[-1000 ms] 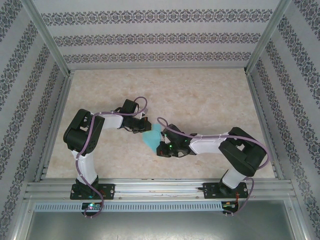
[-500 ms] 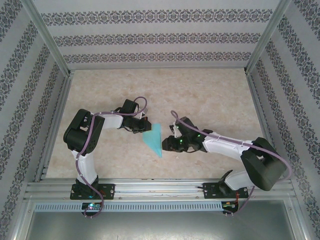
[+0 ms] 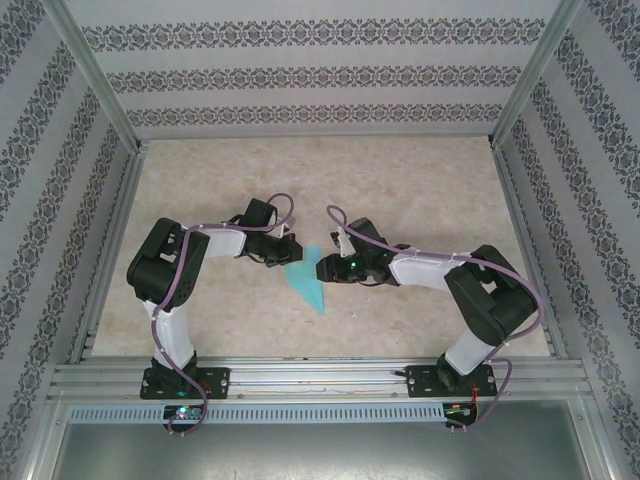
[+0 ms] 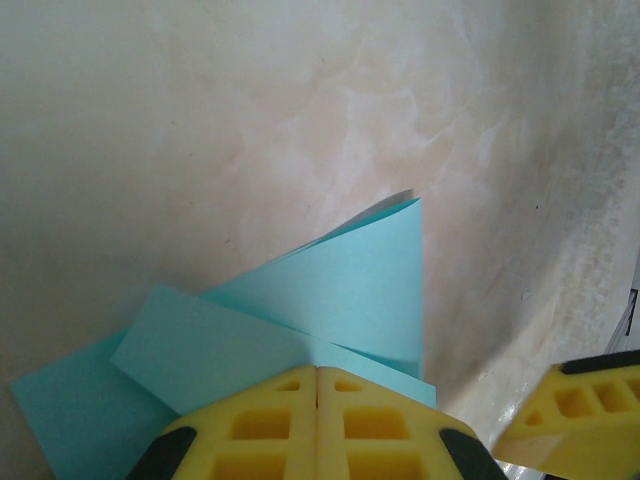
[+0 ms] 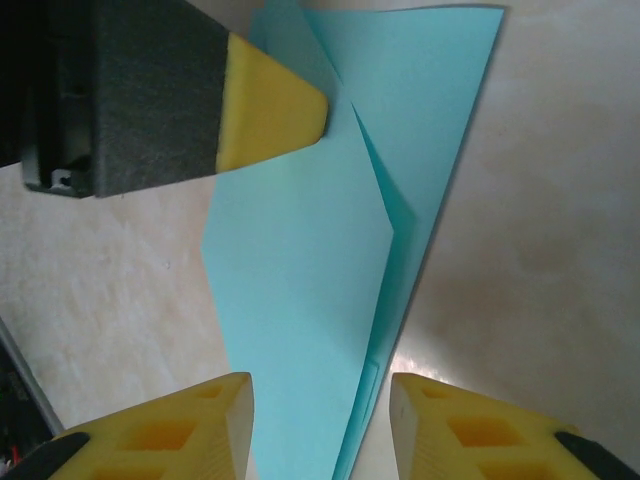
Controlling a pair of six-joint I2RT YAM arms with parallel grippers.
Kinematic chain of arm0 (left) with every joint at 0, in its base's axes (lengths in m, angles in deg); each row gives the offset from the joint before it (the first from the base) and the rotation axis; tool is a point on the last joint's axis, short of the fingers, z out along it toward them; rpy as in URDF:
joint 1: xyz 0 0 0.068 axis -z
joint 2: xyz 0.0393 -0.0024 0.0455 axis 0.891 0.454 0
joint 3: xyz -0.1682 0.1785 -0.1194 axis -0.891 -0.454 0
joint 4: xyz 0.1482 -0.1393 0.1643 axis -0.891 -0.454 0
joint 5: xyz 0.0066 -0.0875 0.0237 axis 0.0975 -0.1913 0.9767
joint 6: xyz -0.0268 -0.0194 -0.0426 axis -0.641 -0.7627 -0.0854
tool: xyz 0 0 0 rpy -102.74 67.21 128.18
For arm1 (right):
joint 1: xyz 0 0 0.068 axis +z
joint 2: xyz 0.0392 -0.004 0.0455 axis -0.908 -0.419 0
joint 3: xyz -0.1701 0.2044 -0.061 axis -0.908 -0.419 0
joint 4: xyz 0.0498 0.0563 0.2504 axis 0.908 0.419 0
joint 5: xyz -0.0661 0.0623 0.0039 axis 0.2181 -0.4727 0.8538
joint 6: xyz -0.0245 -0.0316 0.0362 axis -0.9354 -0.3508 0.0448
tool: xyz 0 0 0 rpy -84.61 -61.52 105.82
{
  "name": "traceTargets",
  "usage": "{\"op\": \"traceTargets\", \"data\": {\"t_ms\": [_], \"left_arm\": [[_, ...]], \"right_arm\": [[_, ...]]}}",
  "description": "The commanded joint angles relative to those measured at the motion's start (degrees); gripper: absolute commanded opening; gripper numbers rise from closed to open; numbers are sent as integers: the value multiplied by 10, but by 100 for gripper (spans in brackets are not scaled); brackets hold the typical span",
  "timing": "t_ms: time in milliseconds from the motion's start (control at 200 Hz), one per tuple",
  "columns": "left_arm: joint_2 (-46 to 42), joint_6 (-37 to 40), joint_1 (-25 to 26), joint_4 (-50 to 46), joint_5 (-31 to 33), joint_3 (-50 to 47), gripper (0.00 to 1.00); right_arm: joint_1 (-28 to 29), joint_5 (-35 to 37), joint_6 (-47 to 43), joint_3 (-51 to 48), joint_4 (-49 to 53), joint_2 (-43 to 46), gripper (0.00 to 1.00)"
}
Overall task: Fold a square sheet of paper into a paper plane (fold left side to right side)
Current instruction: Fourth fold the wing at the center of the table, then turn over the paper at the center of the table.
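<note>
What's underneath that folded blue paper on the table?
The marbled table shows all around the folded paper, which lies on it. The left claw, shut, presses down on the paper. Anything beneath the paper is covered.

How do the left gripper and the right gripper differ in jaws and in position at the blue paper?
The left gripper is shut; the right gripper is open. The left gripper's tip rests on the folded paper's edge; the right gripper's fingers stand apart, the paper seen between them. Both are yellow at the tips.
</note>
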Motion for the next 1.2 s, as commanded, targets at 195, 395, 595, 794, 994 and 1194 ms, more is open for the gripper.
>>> {"op": "traceTargets", "data": {"t_ms": [195,395,595,794,994,1194], "left_arm": [[16,0,6,-9,46,-13,0],[17,1,6,-10,45,-12,0],[17,1,6,-11,45,-12,0],[17,2,6,-12,46,-12,0],[16,2,6,-12,46,-14,0],[15,2,6,-13,45,-14,0]], "right_arm": [[-4,-22,-7,34,-49,-53,38],[-2,-25,-4,40,-50,-70,37],[-2,-9,-2,37,-45,-73,38],[-2,-13,1,37,-44,-78,36],[-2,14,1,34,-29,-72,42],[-3,13,-2,32,-27,-66,43]]}}
